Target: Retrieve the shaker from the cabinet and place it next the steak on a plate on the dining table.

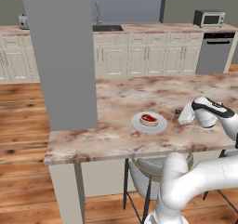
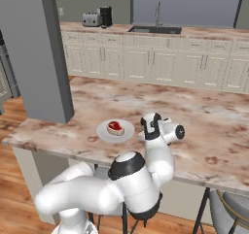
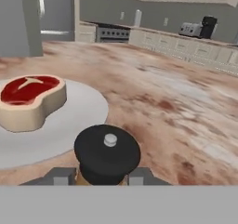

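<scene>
Steak [image 3: 29, 97] on plate [image 3: 79, 111] — shaker [image 3: 107, 153] beside

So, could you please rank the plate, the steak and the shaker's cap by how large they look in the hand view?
Largest to smallest, as they appear:
1. plate, cut off by the left edge
2. steak
3. shaker cap

Steak and cap look nearly alike in width; the cap sits nearest the camera, so its true size is unsure.

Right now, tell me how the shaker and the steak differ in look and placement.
The shaker is topped by a rounded black cap with a small pale knob; the steak is a red slab with a pale fatty rim. The shaker stands upright, the steak lies flat. The steak rests on the white plate; the shaker stands beside the plate on the dining table, between the gripper fingers. Both sit close together.
</scene>
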Tool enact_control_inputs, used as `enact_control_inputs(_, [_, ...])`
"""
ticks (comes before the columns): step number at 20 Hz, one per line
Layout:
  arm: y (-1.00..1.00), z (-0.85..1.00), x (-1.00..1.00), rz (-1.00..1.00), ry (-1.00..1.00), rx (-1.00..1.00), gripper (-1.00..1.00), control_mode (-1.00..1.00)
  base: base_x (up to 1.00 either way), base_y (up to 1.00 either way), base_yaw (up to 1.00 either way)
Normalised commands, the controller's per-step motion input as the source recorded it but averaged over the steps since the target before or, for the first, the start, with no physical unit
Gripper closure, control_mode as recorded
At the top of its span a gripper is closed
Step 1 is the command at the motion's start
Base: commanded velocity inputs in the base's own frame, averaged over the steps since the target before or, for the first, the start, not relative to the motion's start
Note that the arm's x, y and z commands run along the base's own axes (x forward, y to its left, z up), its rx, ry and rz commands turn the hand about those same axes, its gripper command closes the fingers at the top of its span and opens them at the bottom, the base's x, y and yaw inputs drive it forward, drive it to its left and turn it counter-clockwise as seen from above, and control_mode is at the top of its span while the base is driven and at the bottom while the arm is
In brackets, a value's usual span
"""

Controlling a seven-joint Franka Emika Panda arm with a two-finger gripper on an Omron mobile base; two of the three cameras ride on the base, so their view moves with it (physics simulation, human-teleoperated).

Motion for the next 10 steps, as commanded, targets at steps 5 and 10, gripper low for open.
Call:
enact_control_inputs(5, [0.00,-0.26,0.12,0.00,0.03,0.00,-1.00,-1.00,0.00,0.00,0.00])
enact_control_inputs(10, [-0.17,0.01,-0.30,0.00,0.00,0.00,-1.00,-1.00,0.00,0.00,0.00])
